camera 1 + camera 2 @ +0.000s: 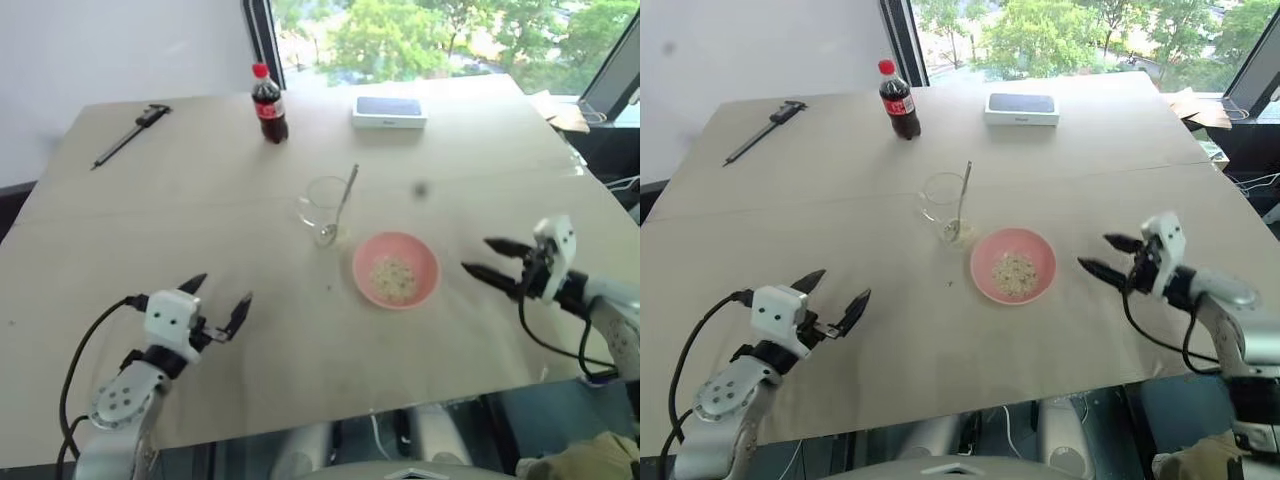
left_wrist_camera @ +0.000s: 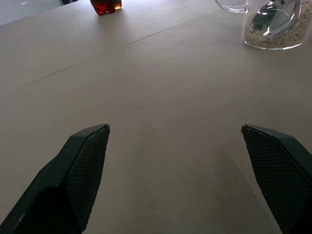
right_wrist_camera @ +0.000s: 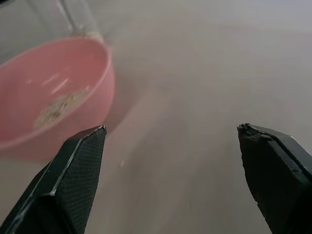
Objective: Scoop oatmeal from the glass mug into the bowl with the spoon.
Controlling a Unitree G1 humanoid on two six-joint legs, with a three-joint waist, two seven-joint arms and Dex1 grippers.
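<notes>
Left eye view shows one table (image 1: 200, 330) carrying one pink bowl (image 1: 396, 269), taken as the landmark. One small heap of oatmeal (image 1: 392, 277) lies inside the bowl. One glass mug (image 1: 322, 203) stands just beyond the bowl on its left, near it but apart, with one spoon (image 1: 341, 205) standing in it, the head down at the bottom and the handle leaning out over the rim away from the robot. The left wrist view shows a layer of flakes left in the mug bottom around the spoon head.

Farther beyond the bowl stand one cola bottle (image 1: 268, 104), upright, and one flat white box (image 1: 389, 111) with a dark top, well apart from each other. One dark caliper (image 1: 131, 134) lies far to the left of the bowl at the far edge.

Two grippers are in sight. The left gripper (image 1: 220, 300) hovers well to the left of the bowl on the near side, jaws spread wide and holding nothing. The right gripper (image 1: 482, 257) hangs near the bowl's right side, pointing toward it, jaws likewise spread and empty.
</notes>
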